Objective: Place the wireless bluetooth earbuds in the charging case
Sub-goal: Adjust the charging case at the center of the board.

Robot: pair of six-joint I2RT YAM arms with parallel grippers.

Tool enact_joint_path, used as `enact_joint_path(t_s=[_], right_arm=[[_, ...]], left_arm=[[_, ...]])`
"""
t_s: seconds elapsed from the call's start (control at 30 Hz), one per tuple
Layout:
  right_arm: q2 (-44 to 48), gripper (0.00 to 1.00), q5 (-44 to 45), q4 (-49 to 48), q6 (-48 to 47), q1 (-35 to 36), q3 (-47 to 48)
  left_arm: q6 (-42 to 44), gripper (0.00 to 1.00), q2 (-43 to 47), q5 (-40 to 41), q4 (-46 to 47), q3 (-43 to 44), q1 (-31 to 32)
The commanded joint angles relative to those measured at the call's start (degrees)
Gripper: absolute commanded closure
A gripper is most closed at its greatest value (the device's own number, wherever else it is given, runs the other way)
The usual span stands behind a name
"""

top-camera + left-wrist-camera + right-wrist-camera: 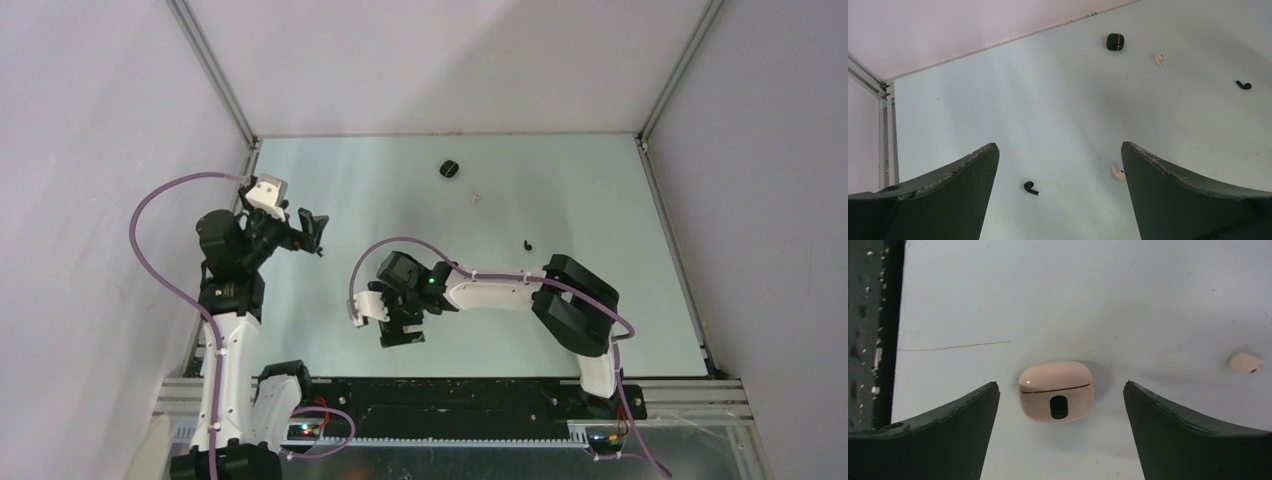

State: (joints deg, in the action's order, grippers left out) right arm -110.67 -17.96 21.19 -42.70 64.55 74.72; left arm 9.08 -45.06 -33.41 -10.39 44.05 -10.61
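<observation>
A closed beige charging case (1056,391) lies on the table between the open fingers of my right gripper (1060,383), untouched; the top view hides it under that gripper (402,332). A pale earbud (1245,362) lies to its right. My left gripper (1059,145) is open and empty, held above the table at the left (315,232). Below it lie a black earbud (1031,188) and a pale earbud (1118,173). Farther off are a closed black case (1116,42), a second pale earbud (1159,59) and a second black earbud (1243,85); the top view shows them as well (450,168), (477,197), (526,244).
White walls and aluminium frame posts (215,70) enclose the pale table (600,190). A black perforated rail (870,315) runs along the near edge, close to the beige case. The right arm's body (575,305) lies across the near right of the table.
</observation>
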Motion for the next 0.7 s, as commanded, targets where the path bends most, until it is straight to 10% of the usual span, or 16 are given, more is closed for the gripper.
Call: enact_joint_path(t_s=[0.0, 0.67], right_arm=[[-1.6, 0.01, 6.45, -4.84, 0.91, 1.25, 2.85], [-5.78, 0.01, 16.16, -4.83, 12.26, -2.63, 10.57]], left_arm=[[-0.3, 0.01, 0.59, -1.08, 1.58, 1.12, -0.72], [-0.23, 0.01, 0.58, -2.73, 1.47, 0.93, -1.16]])
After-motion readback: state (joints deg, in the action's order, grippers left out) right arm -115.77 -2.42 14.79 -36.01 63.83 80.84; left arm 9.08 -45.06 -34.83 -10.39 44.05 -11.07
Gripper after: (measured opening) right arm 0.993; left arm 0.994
